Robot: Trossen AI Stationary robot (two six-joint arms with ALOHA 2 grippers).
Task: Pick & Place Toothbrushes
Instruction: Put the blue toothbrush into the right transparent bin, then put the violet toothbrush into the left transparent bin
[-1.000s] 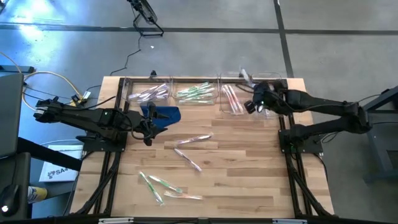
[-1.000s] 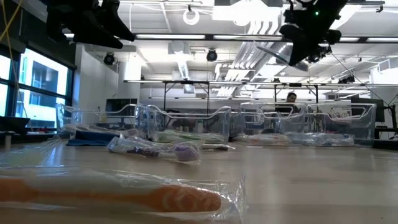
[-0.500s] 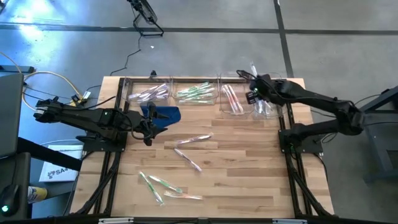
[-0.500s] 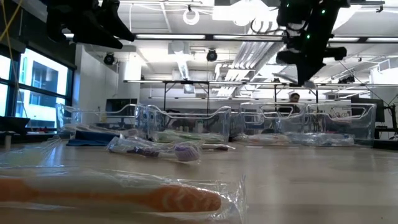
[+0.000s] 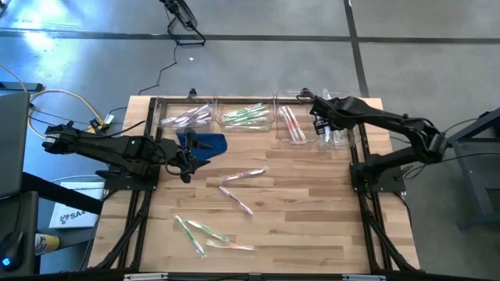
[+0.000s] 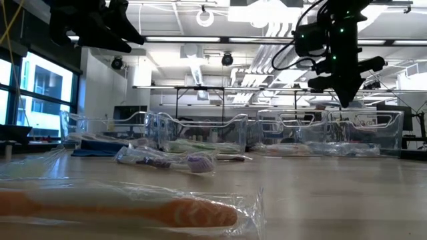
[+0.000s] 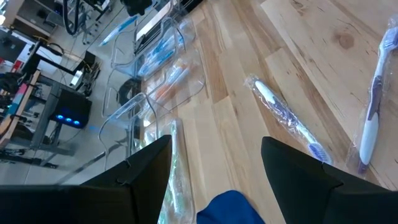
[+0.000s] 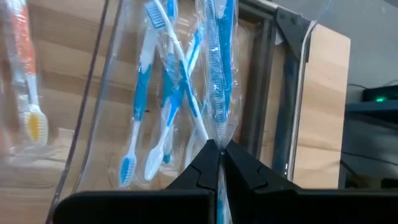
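Pale wooden planks make up the table [image 5: 297,211] seen from above, with a row of clear plastic bins [image 5: 258,117] along its far edge and loose wrapped toothbrushes [image 5: 238,187] scattered mid-table and near the front. From this view the right gripper [image 5: 319,109] hangs over the rightmost bin, while the left gripper [image 5: 187,160] waits beside a crumpled blue cloth [image 5: 205,143].

Level with the table top, the low view shows the right gripper [image 6: 347,100] poised above the bin row, and an orange-handled wrapped toothbrush [image 6: 133,210] lies close to the camera.

Looking out from the left wrist, that arm's dark fingers [image 7: 298,177] stand spread with nothing between them, above a wrapped purple-and-white toothbrush [image 7: 286,121] lying on the wood.

From the right wrist, the dark fingers [image 8: 245,168] are pinched tight on the clear wrapper of a blue-handled toothbrush [image 8: 217,68], which dangles over the bin of blue toothbrushes [image 8: 158,106].

This looks like the placing step of one sort. The next move probably calls for lowering the wrapper inside the bin walls, then releasing it so it falls among the others and not onto the rim.
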